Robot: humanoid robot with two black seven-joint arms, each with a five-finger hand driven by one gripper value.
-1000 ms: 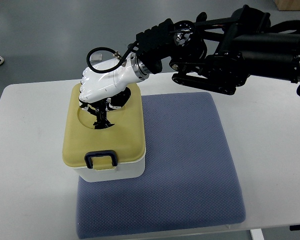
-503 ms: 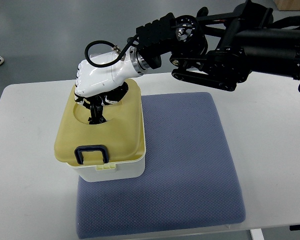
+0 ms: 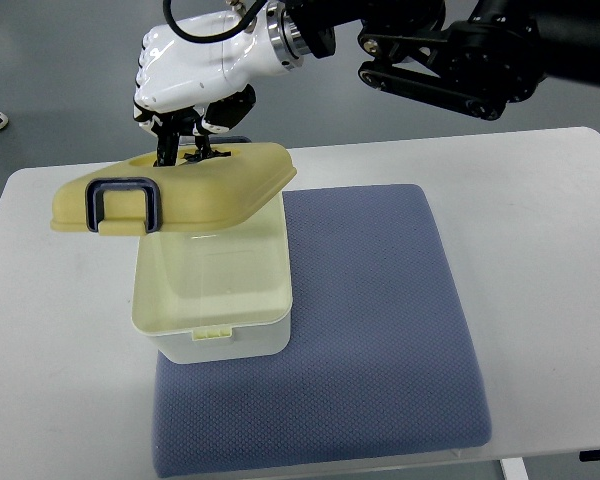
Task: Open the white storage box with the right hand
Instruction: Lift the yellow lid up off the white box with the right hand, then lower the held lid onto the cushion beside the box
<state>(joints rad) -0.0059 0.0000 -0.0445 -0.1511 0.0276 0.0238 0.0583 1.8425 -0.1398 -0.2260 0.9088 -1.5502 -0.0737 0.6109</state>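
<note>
1. Here you see the right hand (image 3: 185, 75) high at the top of the view, its arm entering from the right edge.
2. Its fingers (image 3: 166, 128) are clenched on the recessed grip in the top of the yellow lid (image 3: 180, 195), so you are holding the lid.
3. The lid is lifted clear of the white storage box (image 3: 215, 295), tilted, hanging over the box's far and left side.
4. Its dark latch (image 3: 125, 205) faces you at the lid's near left edge.
5. The box stands open on the far left corner of the blue mat (image 3: 370, 330), its inside looking bare.
6. The mat lies on the white tabletop (image 3: 550, 300).
</note>
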